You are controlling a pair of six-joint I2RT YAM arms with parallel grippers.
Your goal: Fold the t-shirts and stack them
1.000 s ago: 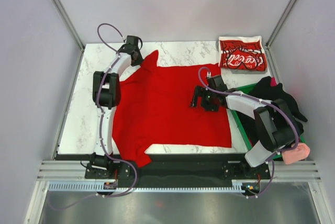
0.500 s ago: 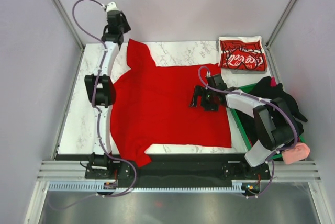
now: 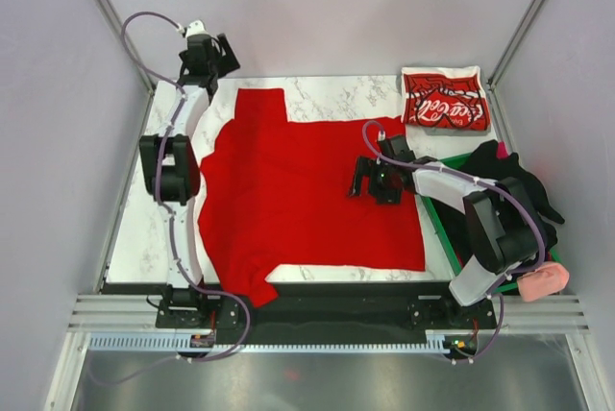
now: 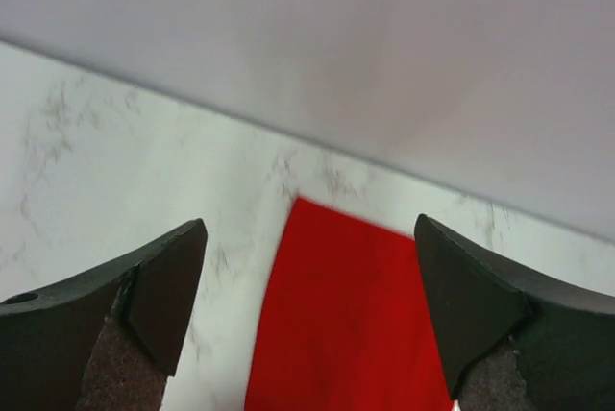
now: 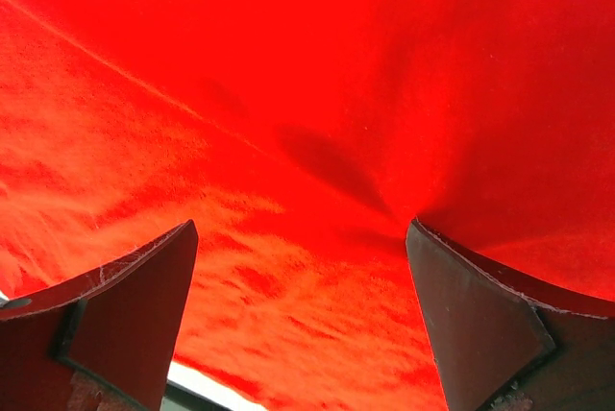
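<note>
Top view: plain bright red cloth t-shirt (image 3: 307, 200) spread on white marbled surface (image 3: 144, 229); folded red Coca-Cola print t-shirt (image 3: 445, 101) far right. Left wrist: left claw (image 4: 309, 238) gaping, empty, above sleeve (image 4: 351, 315). Right wrist: right claw (image 5: 300, 233) gaping over red cloth. Flatten wrinkles, then fold evenly.

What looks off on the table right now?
The plain red t-shirt lies skewed: its near-left sleeve is bunched and droops over the near edge of the table. Right of it, dark clothes spill over the green bin. The folded Coca-Cola t-shirt sits tidy.
</note>
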